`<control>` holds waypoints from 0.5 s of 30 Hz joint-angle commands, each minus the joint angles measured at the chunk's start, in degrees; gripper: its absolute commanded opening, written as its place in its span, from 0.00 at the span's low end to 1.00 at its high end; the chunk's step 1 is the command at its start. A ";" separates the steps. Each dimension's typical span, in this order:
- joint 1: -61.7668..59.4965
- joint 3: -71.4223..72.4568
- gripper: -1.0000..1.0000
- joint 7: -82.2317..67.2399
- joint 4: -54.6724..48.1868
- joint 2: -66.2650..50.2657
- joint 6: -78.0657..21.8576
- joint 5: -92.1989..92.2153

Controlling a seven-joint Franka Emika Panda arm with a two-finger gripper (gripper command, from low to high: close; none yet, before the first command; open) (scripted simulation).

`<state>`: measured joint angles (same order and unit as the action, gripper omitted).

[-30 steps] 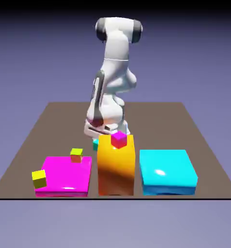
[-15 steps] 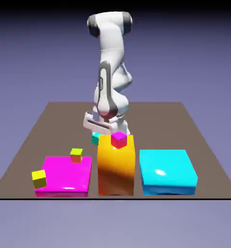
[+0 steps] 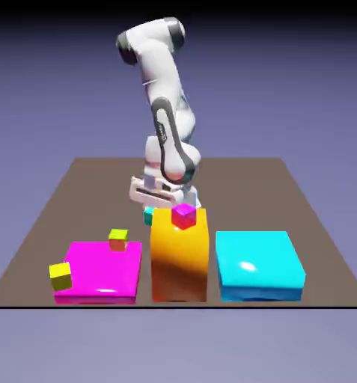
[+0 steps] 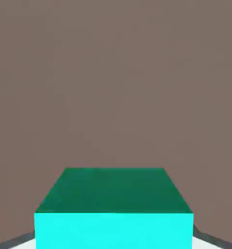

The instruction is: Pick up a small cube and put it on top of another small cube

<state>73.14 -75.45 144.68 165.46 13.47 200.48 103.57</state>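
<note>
The small cube (image 4: 114,209) is teal and fills the bottom of the hand view, and my gripper (image 4: 114,243) is shut on it. Grey finger tips (image 4: 212,239) peek out at its lower corners. In the exterior view only a sliver of the small cube (image 3: 147,215) shows, just behind the tall orange block's left edge. My gripper (image 3: 153,209) is right above it, mostly hidden by the white hand. Whether the cube is clear of the table I cannot tell. A tiny magenta cube (image 3: 184,215) sits on top of the orange block.
Three big blocks line the table's near edge: a flat magenta block (image 3: 99,273), a tall orange block (image 3: 179,258) and a cyan block (image 3: 257,265). A tiny yellow-topped cube (image 3: 118,239) rests on the magenta block, and a tiny yellow cube (image 3: 60,276) sits by its left corner.
The arm's upper links have swung toward the exterior view's left. The hand has risen slightly with the teal cube still in it. The other cubes and blocks have not moved.
</note>
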 commanded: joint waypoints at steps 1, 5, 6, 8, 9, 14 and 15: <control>-1.37 -0.22 0.00 -2.49 -1.80 -1.12 -0.55 -0.17; -6.33 -1.00 0.00 -8.11 -8.47 -6.64 -5.14 -2.01; -7.30 -1.13 0.00 -7.27 -9.86 -8.54 -7.63 -3.09; -9.24 -1.39 0.00 -5.59 -12.65 -12.34 -12.61 -5.26; -10.21 -1.53 0.00 -4.74 -14.04 -14.25 -15.11 -6.34; -15.06 -2.19 0.00 -0.53 -21.00 -23.76 -27.56 -11.75; -16.03 -2.32 0.00 0.32 -22.39 -25.67 -30.06 -12.83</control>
<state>57.11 -77.76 144.99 143.07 -12.20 170.49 90.75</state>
